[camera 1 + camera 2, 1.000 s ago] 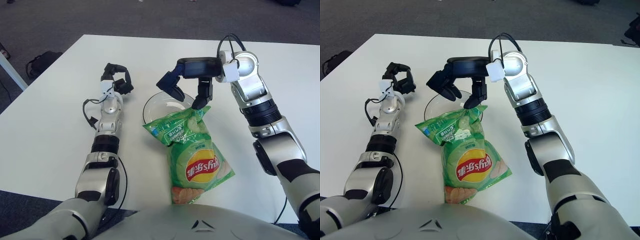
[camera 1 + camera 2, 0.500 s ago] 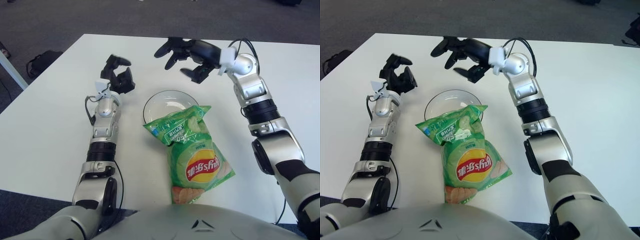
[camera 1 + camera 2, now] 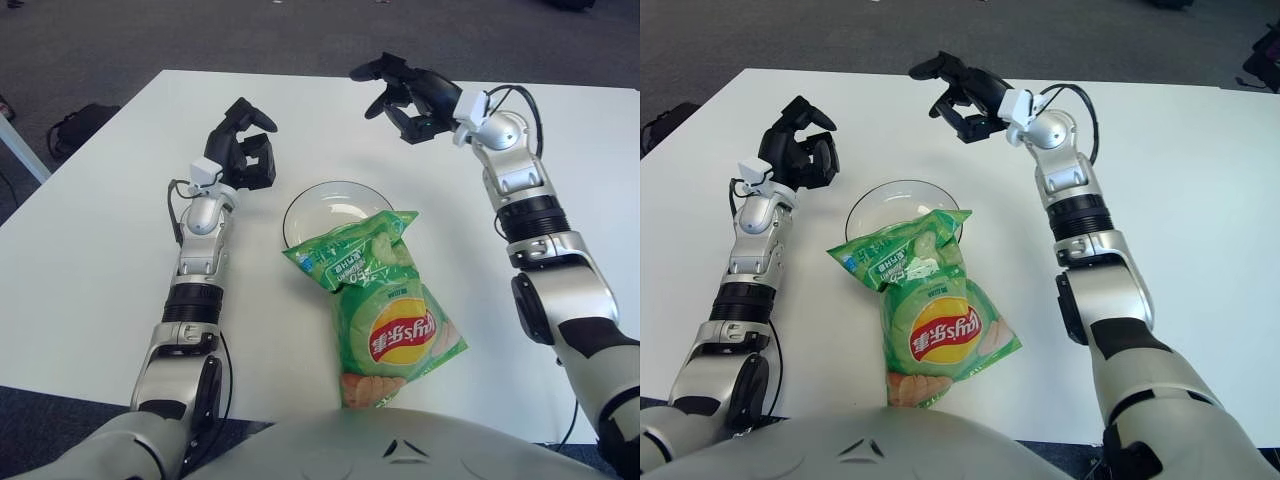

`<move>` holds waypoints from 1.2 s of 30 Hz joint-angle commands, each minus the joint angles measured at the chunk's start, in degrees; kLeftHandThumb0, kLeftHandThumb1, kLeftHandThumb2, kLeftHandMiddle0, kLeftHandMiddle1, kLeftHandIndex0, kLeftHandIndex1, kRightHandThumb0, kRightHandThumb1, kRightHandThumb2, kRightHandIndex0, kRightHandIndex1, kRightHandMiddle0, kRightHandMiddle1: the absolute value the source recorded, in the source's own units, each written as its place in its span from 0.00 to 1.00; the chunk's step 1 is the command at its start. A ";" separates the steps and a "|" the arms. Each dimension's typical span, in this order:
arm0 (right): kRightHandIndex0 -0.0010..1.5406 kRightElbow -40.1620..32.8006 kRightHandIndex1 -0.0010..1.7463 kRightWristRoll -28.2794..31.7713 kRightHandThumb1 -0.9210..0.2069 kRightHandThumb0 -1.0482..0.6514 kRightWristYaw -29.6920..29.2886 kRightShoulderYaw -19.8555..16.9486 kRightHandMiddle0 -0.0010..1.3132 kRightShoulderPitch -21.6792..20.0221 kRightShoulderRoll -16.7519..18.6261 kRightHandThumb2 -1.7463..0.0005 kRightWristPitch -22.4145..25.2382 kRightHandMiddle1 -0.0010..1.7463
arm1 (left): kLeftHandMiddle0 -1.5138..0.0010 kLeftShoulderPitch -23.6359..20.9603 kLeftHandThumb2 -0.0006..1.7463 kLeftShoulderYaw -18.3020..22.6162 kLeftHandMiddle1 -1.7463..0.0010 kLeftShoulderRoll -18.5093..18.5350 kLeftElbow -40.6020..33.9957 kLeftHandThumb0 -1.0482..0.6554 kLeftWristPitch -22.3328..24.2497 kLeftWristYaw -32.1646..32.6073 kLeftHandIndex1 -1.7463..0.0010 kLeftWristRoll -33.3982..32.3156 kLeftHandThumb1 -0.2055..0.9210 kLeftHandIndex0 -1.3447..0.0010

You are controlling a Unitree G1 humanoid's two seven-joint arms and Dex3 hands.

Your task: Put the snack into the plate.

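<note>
Green snack bag (image 3: 385,300) overlaps plate (image 3: 315,205) rim | left hand (image 3: 245,150) nearly closed, right hand (image 3: 410,92) spread, empty

Silver arms (image 3: 200,262), black joints, black cables

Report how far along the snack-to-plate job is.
Done: the snack bag's top edge overlaps the plate's near rim. In hand: nothing; the right hand is open beyond the plate, the left hand nearly closed to its left. Left: most of the bag lies on the table, needing placement.
</note>
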 commanded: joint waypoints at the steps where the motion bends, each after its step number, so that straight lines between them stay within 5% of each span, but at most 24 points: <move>1: 0.21 -2.15 0.55 0.50 0.00 0.24 0.09 0.36 0.00 1.09 1.02 0.51 -0.08 0.53 | 0.31 -0.28 0.60 0.63 0.00 0.47 0.26 0.37 0.53 0.89 0.00 0.43 0.65 0.67; 11: 0.19 -12.41 0.52 3.09 0.00 0.26 6.64 2.17 0.00 7.75 -1.08 0.58 -4.27 0.59 | 0.28 -0.36 0.59 1.41 0.00 -0.02 0.81 0.37 1.77 2.04 0.00 0.07 0.66 0.67; 26: 0.11 -6.39 0.32 12.72 0.00 0.21 25.88 3.60 0.00 5.56 -2.10 0.60 -12.38 0.53 | 0.21 -0.01 0.58 2.16 0.00 -1.40 -1.27 0.38 6.96 8.65 0.00 1.80 0.68 0.68; 36: 0.12 -1.93 0.27 9.74 0.00 0.24 24.12 2.69 0.00 4.30 -1.35 0.66 -20.98 0.53 | 0.22 0.34 0.60 2.77 0.00 -2.28 -3.78 0.37 12.72 13.21 0.00 2.91 0.65 0.67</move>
